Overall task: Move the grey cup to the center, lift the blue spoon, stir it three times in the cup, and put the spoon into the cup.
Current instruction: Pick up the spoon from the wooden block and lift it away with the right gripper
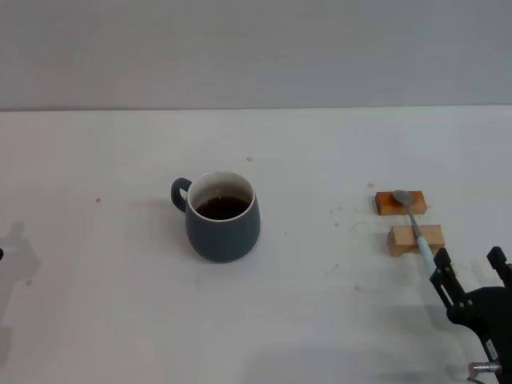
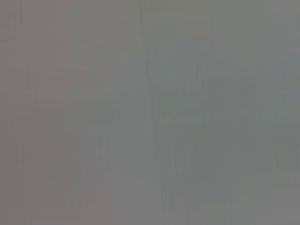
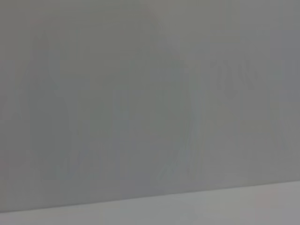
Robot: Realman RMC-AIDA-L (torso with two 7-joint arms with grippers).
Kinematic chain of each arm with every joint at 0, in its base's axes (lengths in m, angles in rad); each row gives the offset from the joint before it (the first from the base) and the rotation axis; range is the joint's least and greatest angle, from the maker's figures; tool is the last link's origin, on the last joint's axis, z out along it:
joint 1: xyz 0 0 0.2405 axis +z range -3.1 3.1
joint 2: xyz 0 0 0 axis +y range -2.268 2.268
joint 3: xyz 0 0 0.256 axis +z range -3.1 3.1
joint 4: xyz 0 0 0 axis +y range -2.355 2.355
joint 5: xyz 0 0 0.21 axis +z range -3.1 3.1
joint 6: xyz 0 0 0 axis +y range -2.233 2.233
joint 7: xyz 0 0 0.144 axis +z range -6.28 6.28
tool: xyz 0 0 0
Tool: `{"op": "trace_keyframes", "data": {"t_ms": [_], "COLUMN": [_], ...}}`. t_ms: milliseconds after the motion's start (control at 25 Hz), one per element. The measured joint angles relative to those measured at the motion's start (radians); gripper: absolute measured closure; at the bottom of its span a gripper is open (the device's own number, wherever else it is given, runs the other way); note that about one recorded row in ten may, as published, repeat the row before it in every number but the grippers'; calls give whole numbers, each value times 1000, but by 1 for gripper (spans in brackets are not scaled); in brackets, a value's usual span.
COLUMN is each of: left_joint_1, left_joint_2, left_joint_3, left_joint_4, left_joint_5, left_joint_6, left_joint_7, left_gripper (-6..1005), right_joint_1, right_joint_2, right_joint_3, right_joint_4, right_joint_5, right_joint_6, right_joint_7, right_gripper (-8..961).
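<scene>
The rounded slate-grey mug with a loop handle and white inner wall, the grey cup, stands upright a little left of the frame's middle in the head view, dark brown liquid inside and its handle turned toward the left of the frame. Well apart from it, at the right of the frame, the small blue spoon with grey metal bowl and pale blue handle lies across two small wooden blocks, its bowl on the farther block and its handle running down toward the lower right. The black right gripper sits in the lower-right corner with its jaws spread wide and holding nothing; one fingertip is just beside the end of the spoon's handle, while the other stands off to the right. The left gripper is not visible in any view; only a faint shadow shows at the left edge of the white table. Both wrist views show only blank grey surface. The cup looks already roughly central, so the step in hand is probably the spoon pickup. To do it well, the right gripper should shift toward the left of the frame so the handle lies between both fingers, then come down on the stretch of handle overhanging the nearer block, where there is clearance under it. It should close gently and squarely across the slim handle so it does not pivot or skid off the blocks, then lift straight up before carrying it toward the cup.
</scene>
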Motion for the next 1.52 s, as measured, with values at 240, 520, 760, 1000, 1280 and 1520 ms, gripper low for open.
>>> {"op": "trace_keyframes", "data": {"t_ms": [240,520,760,1000,1280,1520], "left_joint_1": [-4,-4,-7,-9,-10,-10], "left_joint_2": [0,-1,-2,-2,-2,-2], "left_joint_3": [2,3,3,3,3,3], "left_joint_4": [0,0,0,0,0,0], "left_joint_5": [0,1,2,2,2,2], "left_joint_6": [-1,-1,-1,-3,-6,-11], "left_joint_7": [1,1,1,1,1,1], "left_gripper": [1001,1001,1001,1001,1001,1001], "right_joint_1": [14,48,62,65,64,64], "right_joint_2": [0,-3,-2,0,0,0], "right_joint_3": [2,2,2,2,2,2], "right_joint_4": [-3,-9,-9,-11,-11,-11], "right_joint_5": [5,0,0,-1,-2,0], "right_joint_6": [40,100,133,143,143,143], "right_joint_7": [10,53,54,54,54,54], "right_gripper": [251,254,257,260,263,266]}}
